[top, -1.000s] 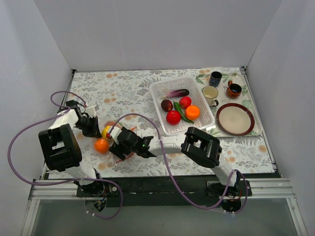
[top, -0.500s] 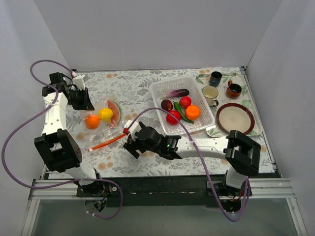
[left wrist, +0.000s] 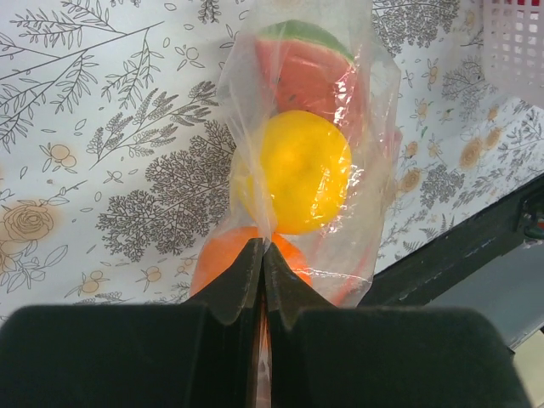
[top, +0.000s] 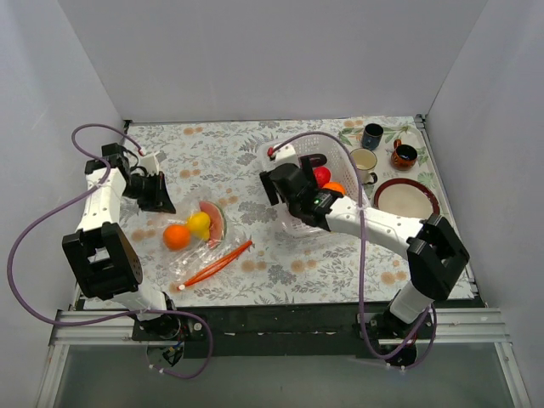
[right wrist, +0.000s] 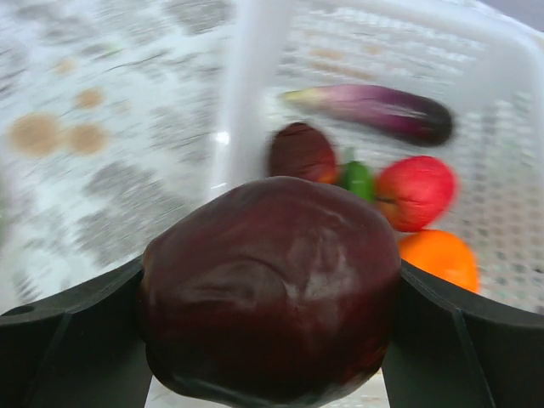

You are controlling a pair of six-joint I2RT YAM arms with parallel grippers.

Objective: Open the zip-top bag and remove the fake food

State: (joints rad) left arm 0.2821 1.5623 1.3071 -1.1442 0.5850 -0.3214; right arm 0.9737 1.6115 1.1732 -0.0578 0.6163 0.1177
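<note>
Since half a second earlier, the right gripper (right wrist: 269, 336) had swung from the bag's mouth to the white basket (right wrist: 255, 76), clamped on a dark maroon piece (right wrist: 270, 272) of fake food. The left gripper (left wrist: 262, 253) was pinched shut on a fold of the zip-top bag (left wrist: 374, 110), which trailed ahead of its fingertips. Inside lay a yellow pear (left wrist: 293, 170), an orange (left wrist: 217, 265) and a watermelon slice (left wrist: 297, 68). Its clear, crinkled film probably handled limp and slippery, so the red zip strip (top: 217, 262) looked the firmest hold. The glossy pieces seemed light, hard and apt to roll.
</note>
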